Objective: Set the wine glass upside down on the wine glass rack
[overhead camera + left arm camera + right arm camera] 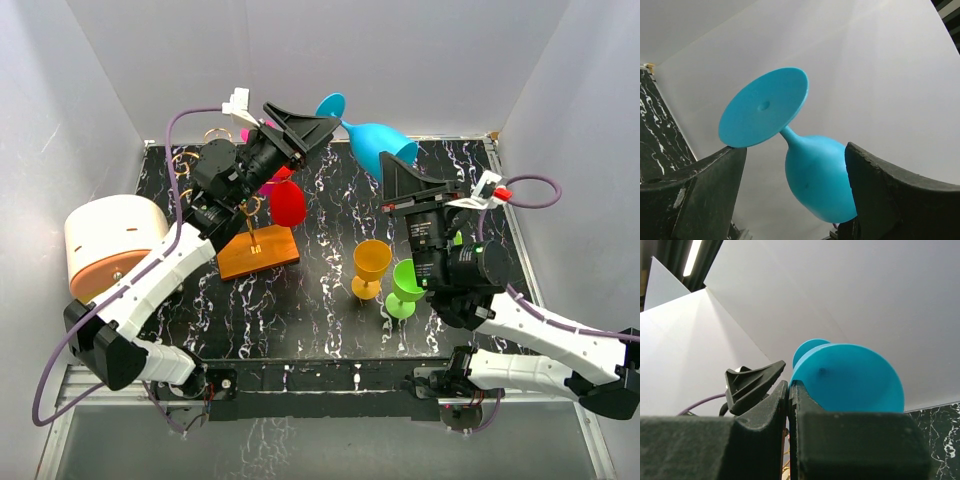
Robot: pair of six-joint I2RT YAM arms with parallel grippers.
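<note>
A blue wine glass (378, 146) hangs tilted in the air over the back of the table, its foot (331, 104) pointing up and to the left. My right gripper (397, 172) is shut on the rim of its bowl (850, 382). My left gripper (322, 124) stands open beside the stem, with the foot (765, 107) resting near its left fingertip and the bowl (820, 180) against the right finger (900, 200). The wine glass rack (258, 252), gold wire on an orange base, stands under the left arm with a red glass (288, 206) hanging on it.
A yellow glass (371, 268) and a green glass (406, 288) stand upright mid-table in front of the right arm. A round white and peach container (108, 245) sits at the left edge. White walls enclose the black marbled table (320, 310).
</note>
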